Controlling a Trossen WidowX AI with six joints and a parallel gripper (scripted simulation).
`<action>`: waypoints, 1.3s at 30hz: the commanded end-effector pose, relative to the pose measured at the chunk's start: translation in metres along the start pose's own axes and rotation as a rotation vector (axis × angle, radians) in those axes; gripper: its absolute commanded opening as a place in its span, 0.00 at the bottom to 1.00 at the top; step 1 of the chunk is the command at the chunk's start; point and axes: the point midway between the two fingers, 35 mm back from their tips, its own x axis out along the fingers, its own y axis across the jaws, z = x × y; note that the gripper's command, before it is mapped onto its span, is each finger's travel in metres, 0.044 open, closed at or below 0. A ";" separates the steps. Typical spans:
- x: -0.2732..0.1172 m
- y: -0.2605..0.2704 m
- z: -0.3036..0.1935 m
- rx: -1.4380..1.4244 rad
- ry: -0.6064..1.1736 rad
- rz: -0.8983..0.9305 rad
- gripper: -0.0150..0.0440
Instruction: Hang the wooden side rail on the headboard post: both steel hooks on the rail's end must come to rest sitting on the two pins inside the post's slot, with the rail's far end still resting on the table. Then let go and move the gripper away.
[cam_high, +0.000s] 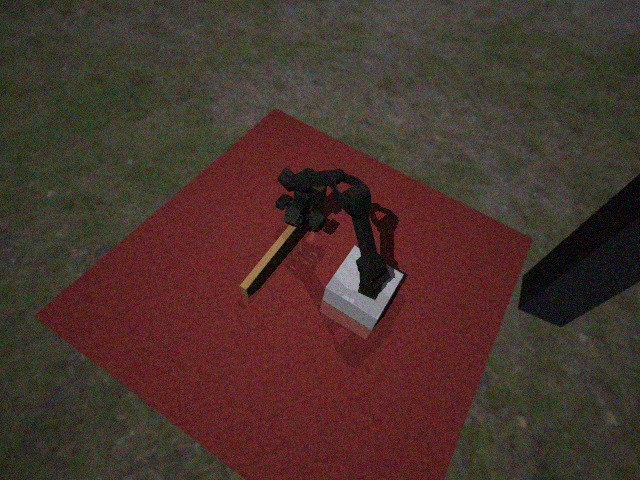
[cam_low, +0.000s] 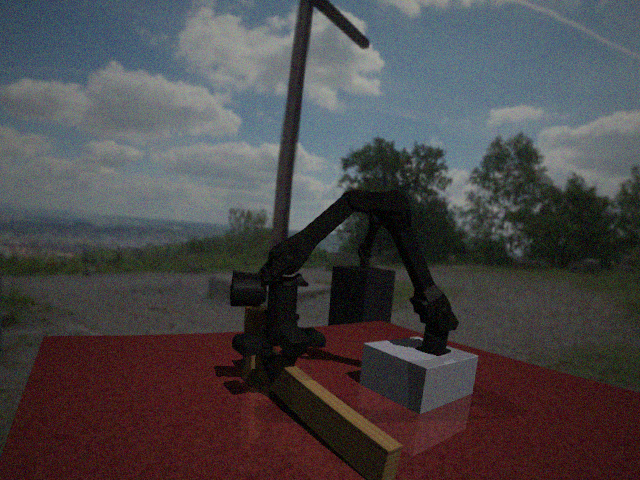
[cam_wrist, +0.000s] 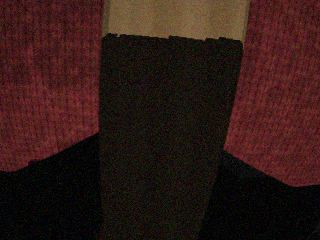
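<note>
clamping the wooden side rail (cam_high: 269, 260) (cam_low: 338, 418) (cam_wrist: 175, 17) between the gripper's (cam_high: 306, 223) (cam_low: 273, 369) (cam_wrist: 161, 200) fingers, near the headboard post (cam_low: 254, 319)

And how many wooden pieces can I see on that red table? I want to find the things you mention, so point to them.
2: the long rail (cam_high: 268, 262) (cam_low: 338, 417) (cam_wrist: 175, 17), gripped near one end, and the upright post (cam_low: 254, 320) behind the gripper (cam_high: 306, 219) (cam_low: 276, 364). More could be hidden behind the arm.
</note>
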 end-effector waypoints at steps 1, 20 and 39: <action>0.000 -0.001 -0.002 0.000 0.004 -0.005 0.25; -0.001 0.001 -0.004 0.000 0.004 -0.005 0.25; 0.002 0.001 -0.004 0.000 0.004 -0.005 0.25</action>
